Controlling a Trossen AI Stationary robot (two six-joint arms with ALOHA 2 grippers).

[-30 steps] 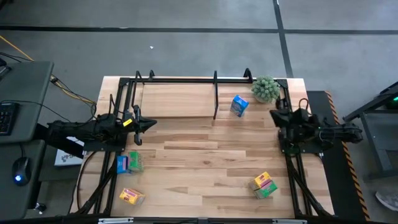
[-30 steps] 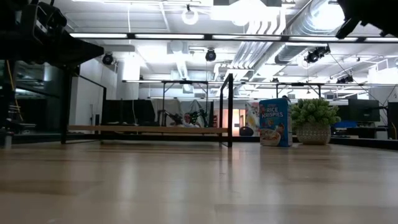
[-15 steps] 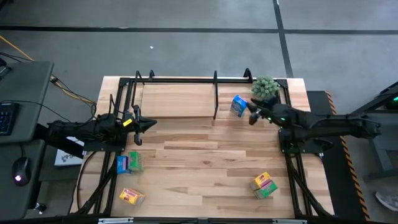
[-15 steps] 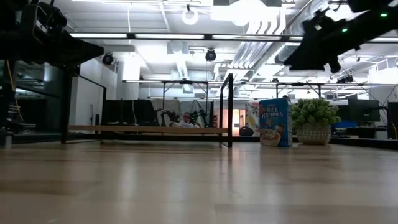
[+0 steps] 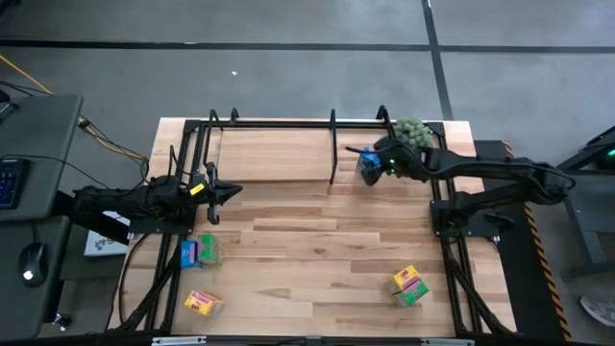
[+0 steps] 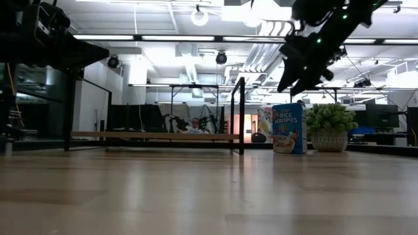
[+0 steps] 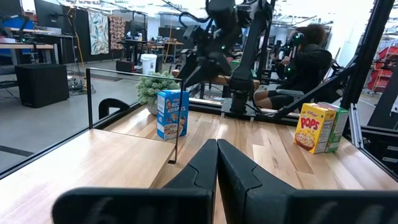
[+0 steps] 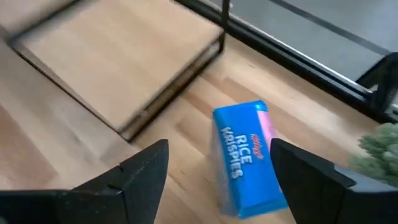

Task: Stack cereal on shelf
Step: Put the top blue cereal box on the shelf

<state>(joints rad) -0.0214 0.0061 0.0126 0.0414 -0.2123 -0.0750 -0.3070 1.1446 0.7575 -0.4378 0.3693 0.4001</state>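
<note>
Above the blue cereal box (image 8: pixel 245 158), right gripper (image 8: pixel 217 177) jaws gape

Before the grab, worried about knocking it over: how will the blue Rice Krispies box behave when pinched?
The blue Rice Krispies box stands upright on a narrow base, so a nudge would probably tip it. It looks like thin cardboard, likely light and crushable. The right gripper hangs above it, jaws open.
</note>
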